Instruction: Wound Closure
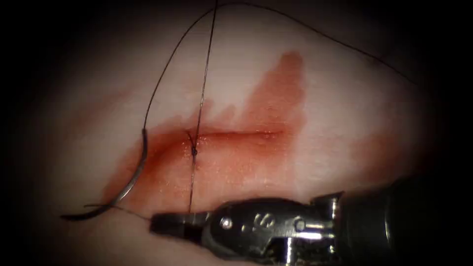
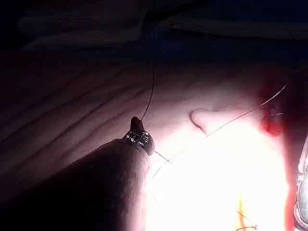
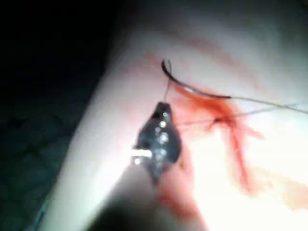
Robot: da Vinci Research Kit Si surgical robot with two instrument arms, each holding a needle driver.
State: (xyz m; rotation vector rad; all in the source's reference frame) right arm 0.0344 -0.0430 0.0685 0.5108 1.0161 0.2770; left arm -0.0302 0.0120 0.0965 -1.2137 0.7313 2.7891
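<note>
So the tissue [image 1: 345, 128] takes up most of the endoscope view, pale with red fluid [image 1: 266, 123] spread around the cut [image 1: 236, 133], which runs left to right across the middle. The right arm's tool [image 1: 170, 224] comes in from the right along the near edge, and its jaws are clamped on the thread [image 1: 203, 88] – you can see a dark strand crossing right at the tips. From there the thread runs straight up to a knot [image 1: 193, 150] sitting on the cut toward its left end, then carries on to the far side. The left arm's tool [image 2: 136, 124] turns up in its own wrist view, jaws closed on a strand that rises away from it. The needle [image 1: 129, 184] isn't held by anything – it's lying loose on the tissue surface just left of the cut, not in the tissue, curve open to the left, with the thread trailing off its far end in a big loop toward the far right.
</note>
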